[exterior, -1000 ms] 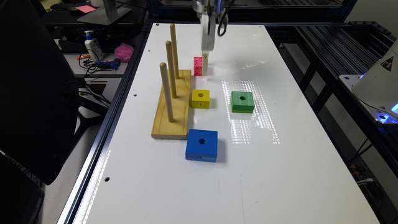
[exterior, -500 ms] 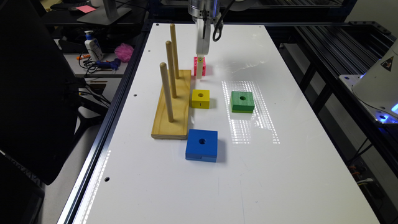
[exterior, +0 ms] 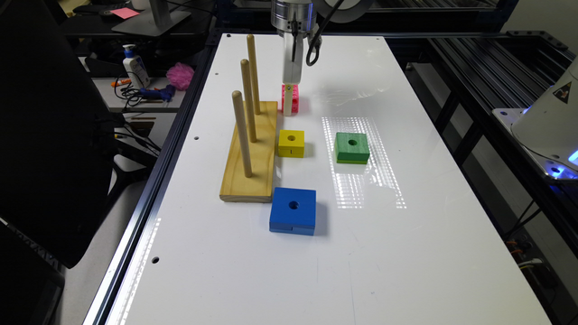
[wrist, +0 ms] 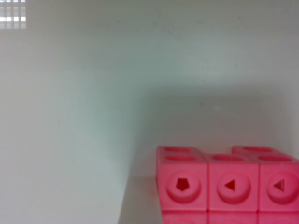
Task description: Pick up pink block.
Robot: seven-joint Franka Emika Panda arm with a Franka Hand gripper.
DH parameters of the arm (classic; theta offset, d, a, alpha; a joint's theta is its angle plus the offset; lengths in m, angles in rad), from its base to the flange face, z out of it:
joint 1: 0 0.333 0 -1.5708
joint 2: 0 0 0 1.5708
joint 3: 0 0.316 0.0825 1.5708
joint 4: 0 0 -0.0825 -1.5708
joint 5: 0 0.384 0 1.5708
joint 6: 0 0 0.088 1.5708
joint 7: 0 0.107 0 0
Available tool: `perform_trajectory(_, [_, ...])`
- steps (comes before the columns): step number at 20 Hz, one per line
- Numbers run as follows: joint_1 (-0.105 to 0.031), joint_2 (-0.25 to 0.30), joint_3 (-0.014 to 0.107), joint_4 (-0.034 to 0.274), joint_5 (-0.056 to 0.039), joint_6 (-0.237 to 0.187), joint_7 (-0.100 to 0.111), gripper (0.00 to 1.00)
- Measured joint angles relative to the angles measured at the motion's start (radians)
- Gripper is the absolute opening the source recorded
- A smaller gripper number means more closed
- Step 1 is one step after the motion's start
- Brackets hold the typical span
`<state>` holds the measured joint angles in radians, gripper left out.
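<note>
gripper (exterior: 288,106) down at pink block (exterior: 292,98) on white table (exterior: 406,234), touching it, finger state can't tell, yellow block (exterior: 291,143) near

Robotics lab: white framed table (exterior: 406,253) (cluttered side bench (exterior: 135,97))

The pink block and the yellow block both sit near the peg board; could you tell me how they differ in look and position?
The pink block has faces covered in a grid of round recesses; the yellow block is smooth with one centre hole. The pink block stands taller and narrower, the yellow one lies squat. The gripper is down at the pink block; the yellow block stands free. Both rest on the white table beside the wooden peg board.
</note>
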<state>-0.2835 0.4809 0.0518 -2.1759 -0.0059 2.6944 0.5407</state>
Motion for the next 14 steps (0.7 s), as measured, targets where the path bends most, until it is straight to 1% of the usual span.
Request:
perform_trajectory(11, [0.000, -0.001, 0.000, 0.000, 0.0000, -0.002, 0.000, 0.00])
perform_trajectory(14, [-0.001, -0.016, 0.000, 0.000, 0.0000, -0.015, 0.000, 0.00])
